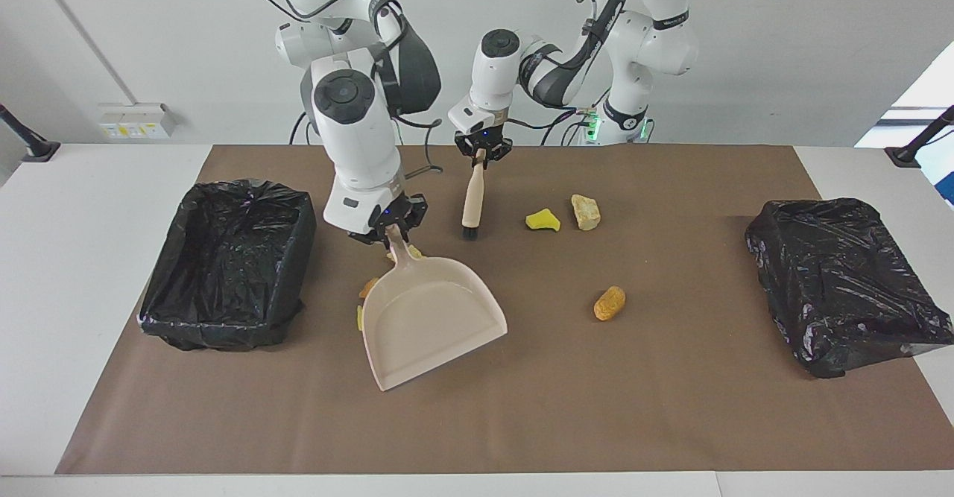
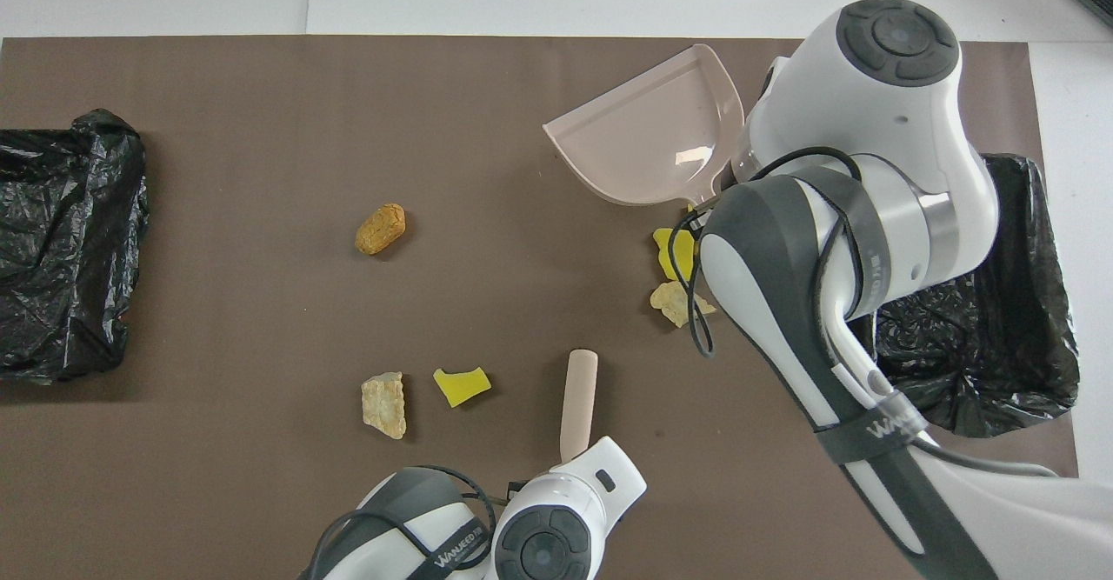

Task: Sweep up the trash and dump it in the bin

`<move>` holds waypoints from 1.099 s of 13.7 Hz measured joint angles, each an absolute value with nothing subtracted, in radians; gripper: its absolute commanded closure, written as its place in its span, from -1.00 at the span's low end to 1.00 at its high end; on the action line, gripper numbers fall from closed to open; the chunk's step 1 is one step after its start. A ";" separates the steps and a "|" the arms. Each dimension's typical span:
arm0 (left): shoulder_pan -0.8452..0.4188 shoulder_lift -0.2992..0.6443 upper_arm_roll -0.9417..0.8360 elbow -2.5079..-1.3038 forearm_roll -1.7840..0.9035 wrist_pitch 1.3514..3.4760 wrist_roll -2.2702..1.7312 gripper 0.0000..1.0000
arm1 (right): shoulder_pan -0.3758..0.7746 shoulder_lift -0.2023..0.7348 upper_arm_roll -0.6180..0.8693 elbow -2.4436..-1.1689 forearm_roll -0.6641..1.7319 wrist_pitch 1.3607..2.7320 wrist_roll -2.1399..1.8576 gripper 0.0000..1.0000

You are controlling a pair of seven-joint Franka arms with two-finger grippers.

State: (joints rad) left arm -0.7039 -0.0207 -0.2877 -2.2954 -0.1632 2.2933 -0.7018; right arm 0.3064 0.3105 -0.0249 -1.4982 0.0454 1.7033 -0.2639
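My right gripper (image 1: 391, 230) is shut on the handle of the pale pink dustpan (image 1: 428, 318), which hangs tilted above the mat beside the black-lined bin (image 1: 223, 258). The pan (image 2: 648, 141) partly hides a cluster of trash: a yellow chunk (image 2: 674, 250) and a tan lump (image 2: 674, 302) show under the arm. More trash lies apart: a yellow chunk (image 1: 542, 220), a tan lump (image 1: 585, 211) and an orange-brown lump (image 1: 609, 302). My left gripper (image 1: 483, 153) is shut on the beige brush handle (image 1: 471, 199), bristles pointing down.
A second black bag-covered box (image 1: 842, 281) sits at the left arm's end of the brown mat (image 1: 671, 407). In the overhead view the right arm covers part of the lined bin (image 2: 1000, 354). The brush head (image 2: 578, 397) pokes out from under the left wrist.
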 measured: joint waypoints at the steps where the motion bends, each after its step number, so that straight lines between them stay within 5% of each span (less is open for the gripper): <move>1: -0.673 -0.025 -0.284 -2.276 -0.163 2.253 -0.679 1.00 | 0.289 0.298 -0.025 -1.533 0.042 1.705 -0.369 1.00; 10: -0.227 -0.107 -0.266 -2.186 -0.098 1.955 -0.343 1.00 | 0.268 0.181 -0.013 -1.847 -0.038 1.861 -0.803 1.00; 15: -0.094 -0.229 -0.268 -2.311 -0.062 1.883 -0.303 1.00 | 0.392 0.177 -0.009 -1.907 -0.040 1.892 -0.823 1.00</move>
State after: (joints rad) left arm -0.0937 -0.2290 -0.2675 -2.3107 -0.0621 1.8830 -0.3030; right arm 0.3923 0.1765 -0.0088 -1.9075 -0.0400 1.8922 -0.8229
